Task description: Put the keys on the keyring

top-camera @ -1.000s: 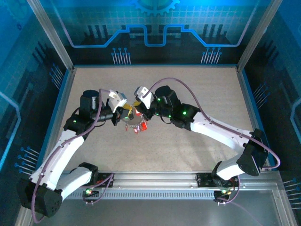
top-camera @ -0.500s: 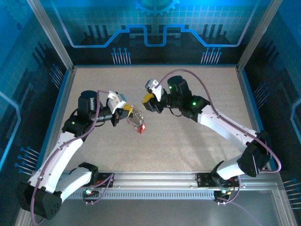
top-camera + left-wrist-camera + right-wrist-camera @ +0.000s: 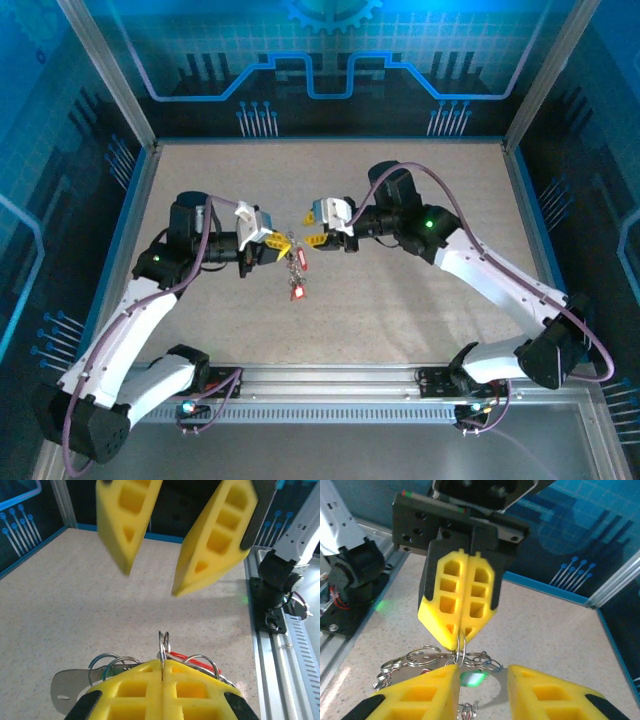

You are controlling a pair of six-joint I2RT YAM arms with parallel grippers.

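In the left wrist view, the shut fingers of the left gripper (image 3: 162, 667) hide the lower half of the silver rings (image 3: 164, 642) from us. The right gripper (image 3: 151, 581) above them is blurred and cut off by the top edge. From overhead, the hanging keys (image 3: 297, 290) are too small for us to count.

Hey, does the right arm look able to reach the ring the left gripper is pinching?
Probably yes: the right gripper is open, facing the ring jutting from the left gripper, nothing between.
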